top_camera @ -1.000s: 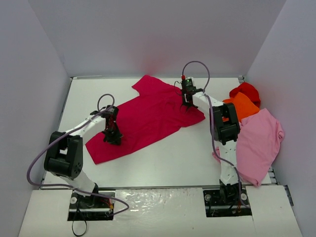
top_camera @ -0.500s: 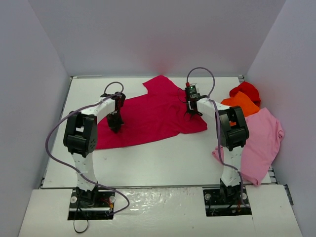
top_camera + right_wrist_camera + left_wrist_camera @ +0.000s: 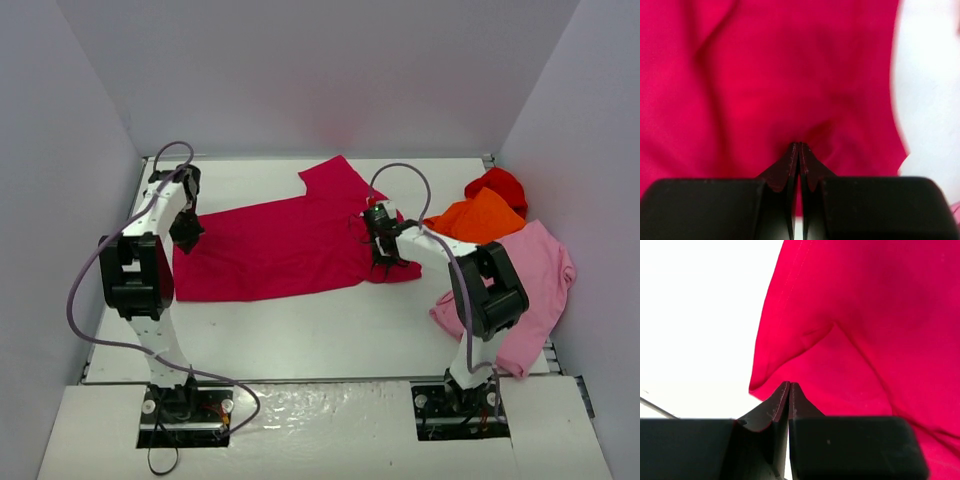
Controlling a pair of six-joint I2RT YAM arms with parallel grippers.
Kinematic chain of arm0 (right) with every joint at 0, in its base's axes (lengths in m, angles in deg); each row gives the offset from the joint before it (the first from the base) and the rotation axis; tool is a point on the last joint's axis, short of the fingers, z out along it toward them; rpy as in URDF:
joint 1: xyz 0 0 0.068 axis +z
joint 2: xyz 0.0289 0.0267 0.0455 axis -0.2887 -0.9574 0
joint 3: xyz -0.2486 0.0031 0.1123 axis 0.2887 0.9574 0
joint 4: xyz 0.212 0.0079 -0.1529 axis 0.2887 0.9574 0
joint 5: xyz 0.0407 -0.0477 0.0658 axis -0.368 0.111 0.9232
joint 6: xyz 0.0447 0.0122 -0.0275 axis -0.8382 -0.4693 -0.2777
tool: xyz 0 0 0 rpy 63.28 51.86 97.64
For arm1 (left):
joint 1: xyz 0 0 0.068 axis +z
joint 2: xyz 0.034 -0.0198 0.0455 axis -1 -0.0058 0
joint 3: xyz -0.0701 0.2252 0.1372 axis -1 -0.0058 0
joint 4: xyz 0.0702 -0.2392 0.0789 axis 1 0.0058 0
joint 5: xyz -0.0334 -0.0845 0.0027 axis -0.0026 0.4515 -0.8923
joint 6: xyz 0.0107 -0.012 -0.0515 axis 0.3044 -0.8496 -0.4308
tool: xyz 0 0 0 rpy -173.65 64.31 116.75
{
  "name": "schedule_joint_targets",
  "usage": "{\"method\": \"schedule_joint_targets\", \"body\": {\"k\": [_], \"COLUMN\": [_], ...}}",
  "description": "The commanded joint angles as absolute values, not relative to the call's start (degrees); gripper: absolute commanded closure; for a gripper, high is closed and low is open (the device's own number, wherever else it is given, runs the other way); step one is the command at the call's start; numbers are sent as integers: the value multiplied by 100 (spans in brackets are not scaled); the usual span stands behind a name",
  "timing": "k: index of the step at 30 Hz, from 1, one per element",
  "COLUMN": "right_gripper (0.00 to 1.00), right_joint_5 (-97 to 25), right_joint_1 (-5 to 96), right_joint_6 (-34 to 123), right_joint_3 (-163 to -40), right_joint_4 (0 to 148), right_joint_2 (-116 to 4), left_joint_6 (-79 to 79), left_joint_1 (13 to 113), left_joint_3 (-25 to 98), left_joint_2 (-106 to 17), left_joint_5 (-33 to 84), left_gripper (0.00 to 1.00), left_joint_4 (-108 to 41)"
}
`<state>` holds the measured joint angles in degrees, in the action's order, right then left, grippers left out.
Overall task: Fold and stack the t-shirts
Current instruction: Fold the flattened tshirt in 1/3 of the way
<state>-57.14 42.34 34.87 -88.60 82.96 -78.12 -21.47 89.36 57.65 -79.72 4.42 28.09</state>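
Observation:
The large crimson t-shirt (image 3: 285,245) lies stretched across the middle of the table, one sleeve (image 3: 335,178) pointing to the back. My left gripper (image 3: 186,234) is at its left edge, shut on nothing, above the crimson cloth (image 3: 850,330), which lies on the table below the tips of the left gripper (image 3: 790,385). My right gripper (image 3: 385,264) is at the shirt's near right corner, shut but empty, moving low over the cloth (image 3: 765,85). The light pink (image 3: 535,275), orange (image 3: 480,215) and bright red (image 3: 498,184) t-shirts lie heaped at the right.
White walls close in the table on the left, back and right. The right arm's elbow (image 3: 490,285) reaches over the pink shirt. Bare white table surface (image 3: 300,335) shows between the crimson shirt and the arm bases.
Both grippers have dragged the crimson shirt. The left went to the far left edge, the right came nearer. The shirt now lies spread out and level instead of slanted.

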Motion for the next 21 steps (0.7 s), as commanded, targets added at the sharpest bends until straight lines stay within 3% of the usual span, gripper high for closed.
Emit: {"method": "schedule_joint_targets", "body": {"k": [1,8,13,16,18,19,21], "right_gripper": [100,100,100,86,54,49,49], "right_joint_5": [-6062,-6571,-6347,-6073,-5741,-5632,-5578], "right_joint_1": [4708,4663,4542,4438,4250,4184,4111], "right_joint_6": [3057,3322,3467,3385,3319,3300,3304], "right_joint_3": [-8690,-9230,-9879,-10033,-10122,-10182,-10342], "right_joint_4": [8584,8527,8341,8038,7803,7737,7731], "right_joint_2": [-7043,-7327,-8091,-8284,-8425,-8503,-8655], "left_joint_6": [-1954,-2291,-2481,-2473,-2498,-2516,-2534], "left_joint_1": [8854,8365,7884,7684,7539,7491,7437], "left_joint_3": [5690,4664,4531,4552,4412,4316,4106], "left_joint_2": [-7133,-6237,-6772,-6973,-6878,-6794,-6615], "left_joint_5": [696,1306,1706,1742,1714,1672,1592], "left_gripper": [100,100,100,100,100,100,100], "left_joint_4": [2898,1709,1567,1596,1510,1491,1429]}}
